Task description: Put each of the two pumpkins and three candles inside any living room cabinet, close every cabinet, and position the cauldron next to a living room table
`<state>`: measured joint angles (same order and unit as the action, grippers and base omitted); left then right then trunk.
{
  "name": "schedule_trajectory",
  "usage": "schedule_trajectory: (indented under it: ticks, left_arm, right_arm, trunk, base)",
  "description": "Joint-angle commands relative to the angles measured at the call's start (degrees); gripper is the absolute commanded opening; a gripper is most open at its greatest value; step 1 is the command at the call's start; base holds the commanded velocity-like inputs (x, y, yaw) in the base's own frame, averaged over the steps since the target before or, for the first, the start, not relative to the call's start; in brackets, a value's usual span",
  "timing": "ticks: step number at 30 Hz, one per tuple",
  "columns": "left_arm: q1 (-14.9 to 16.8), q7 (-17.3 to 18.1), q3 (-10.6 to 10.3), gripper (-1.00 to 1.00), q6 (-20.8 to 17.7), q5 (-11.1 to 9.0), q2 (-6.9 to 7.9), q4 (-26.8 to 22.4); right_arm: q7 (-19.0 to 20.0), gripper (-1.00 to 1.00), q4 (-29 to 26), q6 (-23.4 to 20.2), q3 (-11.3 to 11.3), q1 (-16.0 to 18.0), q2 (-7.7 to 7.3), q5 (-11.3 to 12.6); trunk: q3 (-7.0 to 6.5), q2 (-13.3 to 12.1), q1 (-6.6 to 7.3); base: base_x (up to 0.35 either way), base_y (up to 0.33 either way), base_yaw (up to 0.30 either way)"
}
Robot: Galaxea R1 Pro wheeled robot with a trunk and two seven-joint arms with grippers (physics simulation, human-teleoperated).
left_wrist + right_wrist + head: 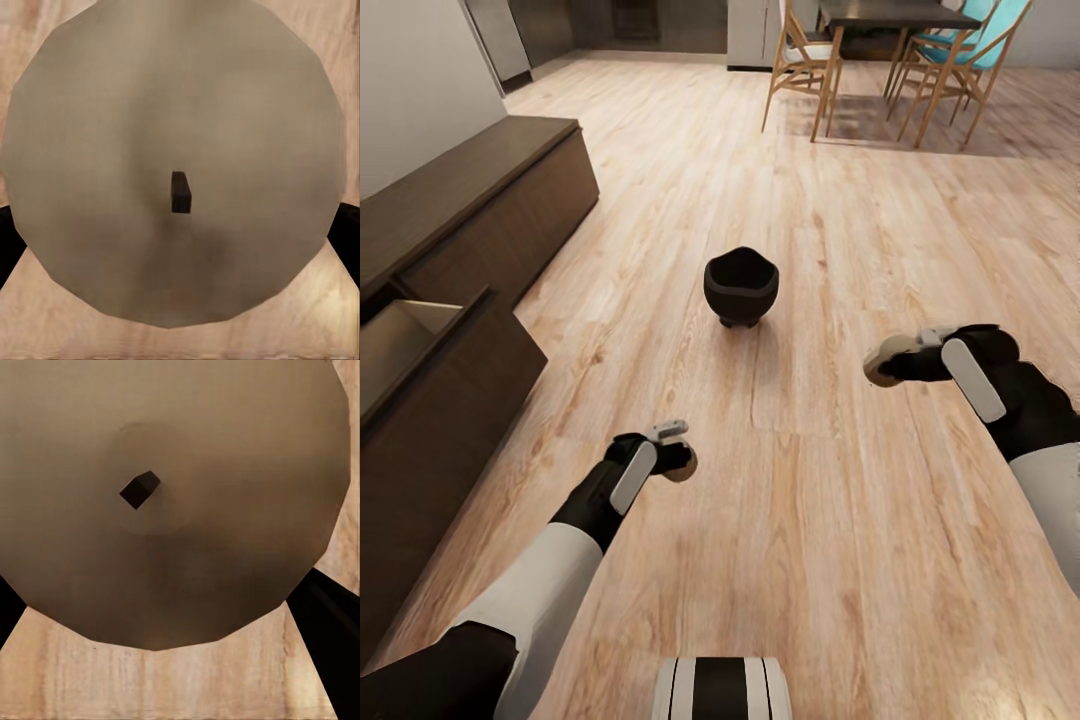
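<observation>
My left gripper (678, 457) is shut on a tan candle (684, 466) low over the wooden floor; the left wrist view looks down on that candle's (180, 112) round top and dark wick. To the right and a little farther ahead, my right gripper (892, 360) is shut on a second candle (878, 362), seen close in the right wrist view as a tan disc (187, 435) with a wick. The black cauldron (741, 286) stands on the floor ahead, between both arms. The dark-brown cabinet (480, 190) runs along the left wall, its near drawer (405, 335) pulled open. Pumpkins are out of view.
A dark dining table (895, 14) with wooden chairs (805, 60) stands at the far right back. Open wooden floor (810, 520) lies between me, the cauldron and the cabinet.
</observation>
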<state>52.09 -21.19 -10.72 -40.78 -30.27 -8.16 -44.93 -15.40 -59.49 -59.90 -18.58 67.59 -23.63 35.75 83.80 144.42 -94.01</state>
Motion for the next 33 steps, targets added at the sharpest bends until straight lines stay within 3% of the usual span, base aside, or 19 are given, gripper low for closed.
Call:
schedule_trajectory:
  ticks: [1, 5, 8, 12, 19, 29, 33]
  left_arm:
    - [0.0, -0.6, 0.1, -1.0, -1.3, -0.6, 0.1, -0.1]
    - [0.0, -0.9, 0.9, -1.0, -4.0, -0.6, 0.22, -0.2]
    - [0.0, -1.1, 1.2, -1.0, -4.6, -0.5, 0.24, -0.1]
    - [0.0, -1.3, 1.4, -1.0, -4.6, -0.4, 0.24, 0.0]
    - [0.0, -1.1, 1.5, -1.0, -4.2, -0.5, 0.15, 0.5]
    - [0.0, -1.0, 1.2, -1.0, 0.7, -0.6, 0.03, 5.7]
    - [0.0, -0.9, 1.2, -1.0, 1.7, -0.7, 0.03, 6.3]
  right_arm:
    - [-0.3, -1.0, 1.8, -0.1, -0.2, -0.1, 0.01, 0.7]
    - [2.2, -1.0, 7.6, -0.1, -0.2, -1.2, 1.87, 0.7]
    - [3.7, -1.0, 12.5, -0.1, -0.2, -1.6, 4.22, 0.7]
    - [4.2, -1.0, 15.8, 0.4, -0.2, -1.8, 5.75, 0.7]
    - [4.3, -1.0, 17.0, 0.7, -0.3, -3.0, 6.58, 0.6]
    - [4.1, -1.0, 17.1, 0.7, -0.7, -4.2, 11.07, 0.5]
    - [4.1, -1.0, 17.1, 0.7, -0.6, -5.5, 11.93, 0.4]
  trunk:
    - [-0.19, 0.0, 0.04]
    - [-1.08, 0.0, 0.14]
    - [-1.74, -0.1, 0.22]
    - [-2.63, -0.1, 0.32]
    - [-4.18, -0.2, 0.5]
    - [-6.4, -0.4, 0.76]
    - [-7.28, -0.4, 0.86]
  base:
    - [0.0, 0.0, 0.0]
    - [0.0, 0.0, 0.0]
    - [0.0, 0.0, 0.0]
    - [0.0, 0.0, 0.0]
    - [0.0, 0.0, 0.0]
    - [0.0, 0.0, 0.0]
    - [0.0, 0.0, 0.0]
